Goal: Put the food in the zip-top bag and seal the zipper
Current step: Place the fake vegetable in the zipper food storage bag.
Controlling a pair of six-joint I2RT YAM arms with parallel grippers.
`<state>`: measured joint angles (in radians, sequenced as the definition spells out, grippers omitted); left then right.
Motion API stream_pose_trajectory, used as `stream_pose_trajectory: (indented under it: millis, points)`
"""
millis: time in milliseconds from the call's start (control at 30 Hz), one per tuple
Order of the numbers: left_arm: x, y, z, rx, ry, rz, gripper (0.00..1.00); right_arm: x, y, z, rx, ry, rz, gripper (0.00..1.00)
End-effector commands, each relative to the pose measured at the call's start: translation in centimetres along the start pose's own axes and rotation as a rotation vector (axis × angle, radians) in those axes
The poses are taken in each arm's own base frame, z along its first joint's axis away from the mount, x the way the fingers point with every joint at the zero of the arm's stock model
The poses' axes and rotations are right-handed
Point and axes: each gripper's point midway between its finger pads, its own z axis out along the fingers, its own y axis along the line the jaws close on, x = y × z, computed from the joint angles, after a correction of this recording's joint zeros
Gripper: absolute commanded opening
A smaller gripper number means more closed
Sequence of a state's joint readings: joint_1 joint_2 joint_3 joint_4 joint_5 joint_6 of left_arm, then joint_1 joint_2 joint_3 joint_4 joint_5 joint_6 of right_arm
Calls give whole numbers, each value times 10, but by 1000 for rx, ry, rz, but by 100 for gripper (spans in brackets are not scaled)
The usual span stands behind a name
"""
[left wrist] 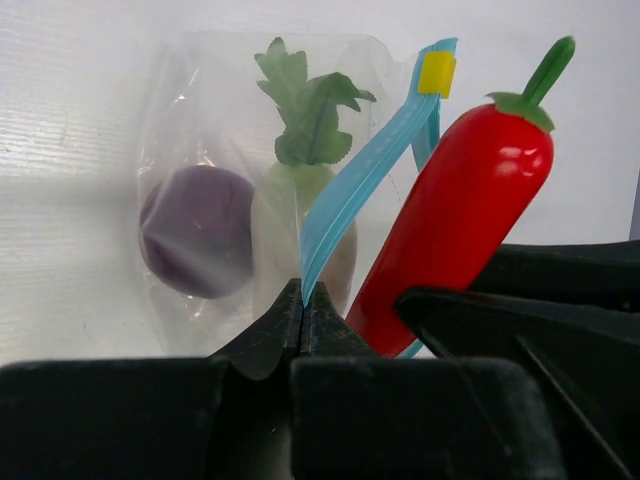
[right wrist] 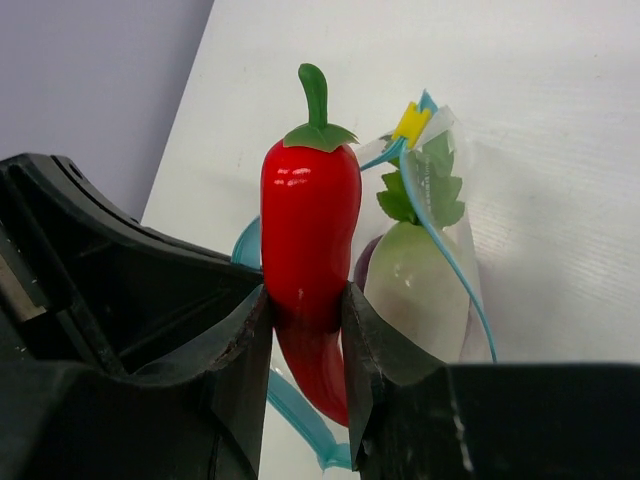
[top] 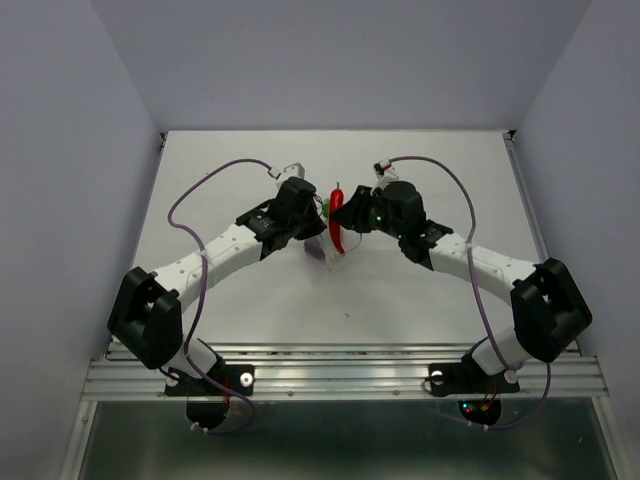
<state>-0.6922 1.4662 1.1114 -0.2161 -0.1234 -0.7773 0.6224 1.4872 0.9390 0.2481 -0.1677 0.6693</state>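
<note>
The right gripper point(right wrist: 305, 310) is clamped on the lower half of the chili pepper point(right wrist: 310, 220). The chili's long axis is near upright, with the green stem up and the pointed tip down past the fingers. The left gripper point(left wrist: 302, 300) is shut, pinching one lip of the blue zipper point(left wrist: 360, 175) just beside the chili. The zip-top bag point(left wrist: 200, 120) hangs from that pinch.

In the left wrist view the chili lies on the right of the pinched strip, and a second blue strip runs behind it. The right wrist view shows teal strip curving behind and under the chili's tip. The tip therefore seems to sit inside the open mouth, though I cannot be sure how far in it is. The way into the bag is down along the chili's own axis and toward the left gripper. The right arm carries the chili, so the next move looks to be its job.

The purple onion point(left wrist: 195, 245) and the white radish point(left wrist: 285, 230) are already inside, side by side behind the film. A yellow slider point(left wrist: 436, 73) sits at the far end of the zipper.

From above, both grippers crowd the bag on the worktop point(top: 240, 290), so the mouth itself is hidden. The chili's tip is cut off by the fingers in the left wrist view.
</note>
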Motion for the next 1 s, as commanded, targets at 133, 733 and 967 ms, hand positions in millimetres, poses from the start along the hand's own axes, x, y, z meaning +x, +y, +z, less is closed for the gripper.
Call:
stream_pose_trajectory:
  millis: [133,733,967]
  points:
    - [-23,-13,-7,21,-65,-43,0,25,8,-6,0,74,-53,15]
    - [-33,-9,-8,-20,-92,-67,0,95,-9,-30,71,279,-148,9]
    - [-31,-7,-3,-33,-82,-73,0,103,-11,-48,65,273,-139,9]
